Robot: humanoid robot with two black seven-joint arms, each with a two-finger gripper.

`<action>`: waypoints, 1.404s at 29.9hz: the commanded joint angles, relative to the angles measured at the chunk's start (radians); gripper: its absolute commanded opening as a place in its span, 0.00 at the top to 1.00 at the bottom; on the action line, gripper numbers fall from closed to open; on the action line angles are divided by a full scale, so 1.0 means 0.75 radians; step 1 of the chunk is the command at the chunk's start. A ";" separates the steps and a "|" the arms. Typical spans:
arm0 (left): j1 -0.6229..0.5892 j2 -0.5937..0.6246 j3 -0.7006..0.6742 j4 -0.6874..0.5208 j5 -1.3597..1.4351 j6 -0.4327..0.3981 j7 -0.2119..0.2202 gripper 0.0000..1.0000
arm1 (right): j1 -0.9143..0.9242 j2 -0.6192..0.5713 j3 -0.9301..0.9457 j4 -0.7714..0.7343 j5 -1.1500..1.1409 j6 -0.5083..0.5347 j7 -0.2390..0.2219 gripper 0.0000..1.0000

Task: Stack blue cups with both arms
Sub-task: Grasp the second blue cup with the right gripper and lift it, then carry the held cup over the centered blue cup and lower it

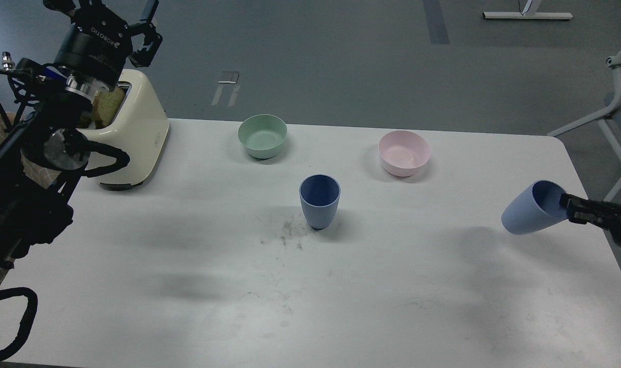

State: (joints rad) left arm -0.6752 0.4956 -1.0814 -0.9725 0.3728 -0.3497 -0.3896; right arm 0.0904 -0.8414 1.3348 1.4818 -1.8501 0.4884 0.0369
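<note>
One blue cup [319, 200] stands upright at the table's middle. The second blue cup [531, 209] is tilted steeply, mouth toward the right, and is off the table at the right side. My right gripper [567, 204] is shut on its rim and comes in from the right edge. My left gripper [108, 10] is raised high at the top left, above the toaster, with its fingers apart and nothing in it. It is far from both cups.
A cream toaster [136, 134] with bread stands at the table's back left. A mint-green bowl [262, 135] and a pale pink bowl [404, 152] stand behind the middle cup. Dark smudges [284, 232] mark the table [198, 286].
</note>
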 commanded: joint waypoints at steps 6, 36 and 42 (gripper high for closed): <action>0.000 -0.004 0.002 -0.039 0.002 0.002 0.002 0.02 | 0.370 0.005 0.163 0.010 0.205 0.000 -0.025 1.00; 0.004 -0.018 -0.004 -0.037 0.002 -0.016 0.174 0.02 | 1.109 0.707 -0.949 -0.072 0.117 0.000 -0.311 1.00; 0.002 -0.019 -0.006 -0.037 0.000 -0.016 0.172 0.02 | 1.098 0.709 -1.002 -0.068 0.117 0.000 -0.315 1.00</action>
State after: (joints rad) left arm -0.6724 0.4817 -1.0857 -1.0001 0.3743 -0.3620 -0.2592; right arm 0.9173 -0.3108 0.6037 1.4299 -1.7631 0.4889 -0.1973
